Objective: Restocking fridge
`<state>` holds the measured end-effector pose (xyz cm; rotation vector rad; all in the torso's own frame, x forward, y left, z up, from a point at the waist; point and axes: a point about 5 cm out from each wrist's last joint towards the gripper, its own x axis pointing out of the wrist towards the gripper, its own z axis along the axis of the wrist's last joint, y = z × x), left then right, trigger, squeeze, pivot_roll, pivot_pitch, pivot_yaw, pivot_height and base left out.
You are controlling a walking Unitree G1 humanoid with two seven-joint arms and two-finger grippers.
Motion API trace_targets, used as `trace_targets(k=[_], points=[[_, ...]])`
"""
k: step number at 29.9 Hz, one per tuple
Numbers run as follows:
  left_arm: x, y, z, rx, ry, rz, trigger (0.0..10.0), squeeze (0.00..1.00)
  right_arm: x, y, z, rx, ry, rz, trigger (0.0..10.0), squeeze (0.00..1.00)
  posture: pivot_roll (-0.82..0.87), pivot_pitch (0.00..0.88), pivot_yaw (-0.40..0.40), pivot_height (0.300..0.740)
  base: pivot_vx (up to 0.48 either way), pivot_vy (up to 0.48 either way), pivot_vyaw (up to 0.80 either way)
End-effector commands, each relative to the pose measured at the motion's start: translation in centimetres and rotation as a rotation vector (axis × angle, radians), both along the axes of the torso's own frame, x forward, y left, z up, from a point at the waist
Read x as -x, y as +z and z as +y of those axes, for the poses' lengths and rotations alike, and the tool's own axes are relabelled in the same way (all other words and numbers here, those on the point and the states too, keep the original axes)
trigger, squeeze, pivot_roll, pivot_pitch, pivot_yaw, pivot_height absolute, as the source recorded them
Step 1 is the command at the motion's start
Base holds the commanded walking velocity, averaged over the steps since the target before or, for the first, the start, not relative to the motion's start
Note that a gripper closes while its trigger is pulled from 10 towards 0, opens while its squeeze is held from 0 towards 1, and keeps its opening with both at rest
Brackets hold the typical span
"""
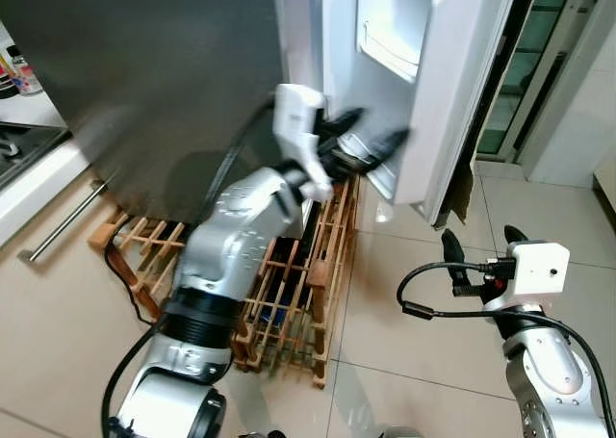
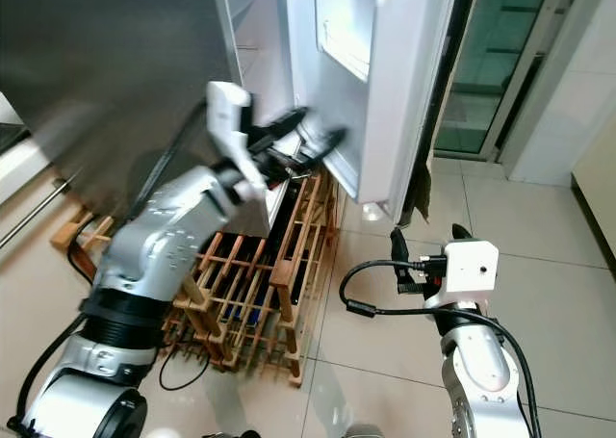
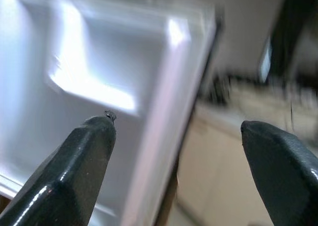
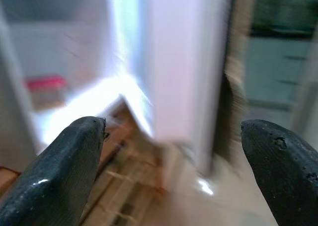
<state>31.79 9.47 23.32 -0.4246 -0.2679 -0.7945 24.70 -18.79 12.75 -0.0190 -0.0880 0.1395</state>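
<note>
No text, label or number can be read — surfaces plain; views blurred.

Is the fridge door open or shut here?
Open: the fridge door is swung outward, its inner shelf facing the left gripper.

The fridge (image 1: 144, 82) has a dark grey side panel. Its white door (image 1: 452, 82) stands open, with a moulded inner shelf (image 1: 390, 48).
</note>
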Motion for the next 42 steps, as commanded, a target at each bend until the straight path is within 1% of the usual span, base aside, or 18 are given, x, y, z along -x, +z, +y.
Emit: trace_targets(k=[1, 5, 6, 7, 9, 12, 14, 21, 22, 23, 25, 26, 27, 29, 30, 32, 36, 42], points=[[0.5, 1.3, 1.4, 0.009, 0.040, -0.062, 10.0, 0.00, -0.8, 0.7, 0.8, -0.017, 0.054, -0.015, 10.0, 0.00, -0.15, 0.000, 0.083, 0.740, 0.000, 0.000, 0.00], [0.3, 1.1, 2.4, -0.001, 0.125, -0.069, 10.0, 0.00, -2.0, 1.0, 0.5, -0.010, 0.041, -0.024, 10.0, 0.00, -0.13, 0.000, 0.078, 0.740, 0.000, 0.000, 0.00], [-0.8, -0.2, 4.5, -0.082, 0.382, -0.046, 10.0, 0.00, -3.7, 1.3, -0.6, 0.038, -0.015, -0.034, 10.0, 0.00, -0.12, 0.000, 0.074, 0.740, 0.000, 0.000, 0.00], [-0.8, -0.2, 4.5, -0.082, 0.382, -0.046, 10.0, 0.00, -3.7, 1.3, -0.6, 0.038, -0.015, -0.034, 10.0, 0.00, -0.12, 0.000, 0.074, 0.740, 0.000, 0.000, 0.00], [-1.3, -1.7, 6.1, -0.137, 0.546, 0.004, 10.0, 0.00, -4.5, 1.8, -1.3, 0.054, -0.046, -0.045, 10.0, 0.00, -0.12, 0.000, 0.070, 0.740, 0.000, 0.000, 0.00], [-0.5, -3.6, 7.4, -0.169, 0.651, 0.061, 10.0, 0.00, -5.0, 2.5, -1.0, 0.048, -0.052, -0.068, 10.0, 0.00, -0.12, 0.000, 0.065, 0.740, 0.000, 0.000, 0.00], [-0.3, -3.8, 7.3, -0.164, 0.647, 0.071, 10.0, 0.00, -4.9, 2.5, -0.9, 0.042, -0.058, -0.067, 10.0, 0.00, -0.12, 0.000, 0.065, 0.740, 0.000, 0.000, 0.00], [-0.1, -5.2, 7.1, -0.222, 0.661, 0.083, 10.0, 0.00, -4.4, 0.9, -0.2, 0.018, -0.088, -0.024, 10.0, 0.00, -0.12, 0.000, 0.068, 0.740, 0.000, 0.000, 0.00], [-0.2, -6.9, 7.4, -0.280, 0.707, 0.143, 10.0, 0.00, -4.4, 0.5, -0.1, -0.029, -0.112, -0.005, 10.0, 0.00, -0.12, 0.000, 0.071, 0.740, 0.000, 0.000, 0.00], [-0.2, -6.9, 7.4, -0.280, 0.707, 0.143, 10.0, 0.00, -4.4, 0.5, -0.1, -0.029, -0.112, -0.005, 10.0, 0.00, -0.12, 0.000, 0.071, 0.740, 0.000, 0.000, 0.00], [-0.3, -8.8, 7.6, -0.372, 0.772, 0.227, 10.0, 0.00, -4.2, -0.2, -0.1, -0.027, -0.136, 0.028, 10.0, 0.00, -0.12, 0.000, 0.077, 0.740, 0.000, 0.000, 0.59], [-0.3, -8.8, 7.6, -0.372, 0.772, 0.227, 10.0, 0.00, -4.2, -0.2, -0.1, -0.027, -0.136, 0.028, 10.0, 0.00, -0.12, 0.000, 0.077, 0.740, 0.000, 0.000, 0.59], [-0.3, -10.1, 7.5, -0.387, 0.784, 0.295, 10.0, 0.00, -4.0, -0.6, -0.1, -0.030, -0.142, 0.046, 10.0, 0.00, -0.12, 0.000, 0.088, 0.740, 0.000, 0.000, 0.58], [-0.2, -10.7, 7.2, -0.398, 0.773, 0.321, 10.0, 0.00, -3.8, -0.7, -0.1, -0.034, -0.141, 0.046, 10.0, 0.00, -0.13, 0.000, 0.107, 0.740, 0.000, 0.000, 0.58], [0.0, -10.9, 6.4, -0.405, 0.736, 0.314, 10.0, 0.00, -3.6, -0.8, -0.2, -0.034, -0.149, 0.041, 10.0, 0.00, -0.13, 0.000, 0.124, 0.740, 0.000, 0.000, 0.55], [0.0, -10.8, 6.1, -0.410, 0.716, 0.297, 10.0, 0.00, -3.5, -0.9, -0.2, -0.038, -0.159, 0.038, 10.0, 0.00, -0.13, 0.000, 0.124, 0.740, 0.000, 0.000, 0.55], [-0.4, -9.1, 4.9, -0.430, 0.668, 0.172, 10.0, 0.00, -3.9, -0.7, -0.1, -0.069, -0.191, 0.016, 10.0, 0.00, -0.11, 0.000, 0.146, 0.740, 0.000, 0.000, 0.50], [-0.7, -8.0, 4.2, -0.413, 0.673, 0.110, 10.0, 0.00, -5.2, -0.3, 0.9, -0.068, -0.156, 0.001, 10.0, 0.00, -0.09, 0.000, 0.118, 0.740, 0.167, -0.341, 0.47]])
